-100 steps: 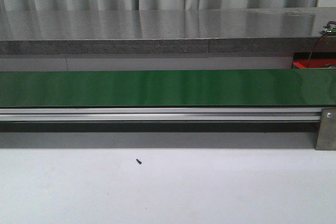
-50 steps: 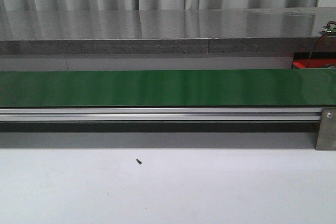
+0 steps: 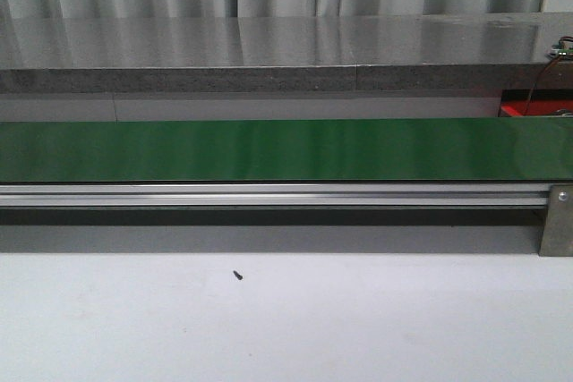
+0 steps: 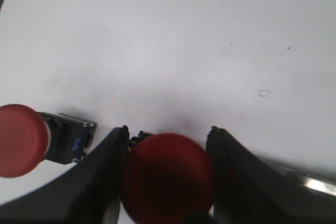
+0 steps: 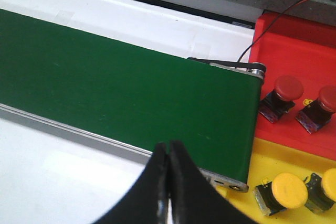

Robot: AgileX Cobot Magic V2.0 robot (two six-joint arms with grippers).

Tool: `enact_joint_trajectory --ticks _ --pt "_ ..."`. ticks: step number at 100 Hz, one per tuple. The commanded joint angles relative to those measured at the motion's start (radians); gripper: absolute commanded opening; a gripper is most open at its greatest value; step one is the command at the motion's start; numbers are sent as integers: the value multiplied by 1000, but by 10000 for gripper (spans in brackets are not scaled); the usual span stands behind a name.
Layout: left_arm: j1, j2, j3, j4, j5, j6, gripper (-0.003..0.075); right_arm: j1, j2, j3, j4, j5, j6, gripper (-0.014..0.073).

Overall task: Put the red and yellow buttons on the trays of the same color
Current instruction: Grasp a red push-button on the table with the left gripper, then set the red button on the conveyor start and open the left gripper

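Conveyor belt (image 3: 286,149), green, ran across the front view with an aluminium rail (image 3: 269,194) along its near edge and a grey stone-like ledge (image 3: 269,51) behind it. A small dark speck (image 3: 237,275) lay on the white table (image 3: 286,328) in front of the rail. Neither arm showed in that view; only a sliver of the red tray (image 3: 535,110) appeared at the far right behind the belt.

Left wrist view: the left gripper (image 4: 167,145) had its fingers (image 4: 102,174) spread on either side of a red button (image 4: 168,177), the dark-red cap filling the gap between them. The cap appeared to touch both fingers, but it sat too close and too shadowed to confirm a firm clamp. A second red button (image 4: 21,140) lay on its side on the white surface just beside the left finger, its grey-and-blue base (image 4: 68,141) pointing toward the gripper.

Right wrist view: the right gripper (image 5: 168,171) had its fingertips pressed together with nothing between them, hanging over the near edge of the belt close to its end roller. Past the belt end, the red tray held two red buttons (image 5: 286,90), with the yellow tray (image 5: 283,156) next to it holding two yellow buttons (image 5: 286,191). A thin black-and-red wire (image 5: 283,19) ran over the red tray's edge.
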Motion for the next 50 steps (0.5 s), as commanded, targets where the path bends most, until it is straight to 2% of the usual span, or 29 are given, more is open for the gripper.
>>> enact_joint_trajectory --ticks 1,25,50 --pt "2 -127 -33 -35 -7 -5 190 1 -11 -23 24 -50 -7 -118" --pt "-7 -242 -8 -176 74 17 190 1 -11 -23 24 -50 -7 -118" --pt "-73 -370 130 -181 68 48 190 1 -11 -23 24 -50 -7 -118"
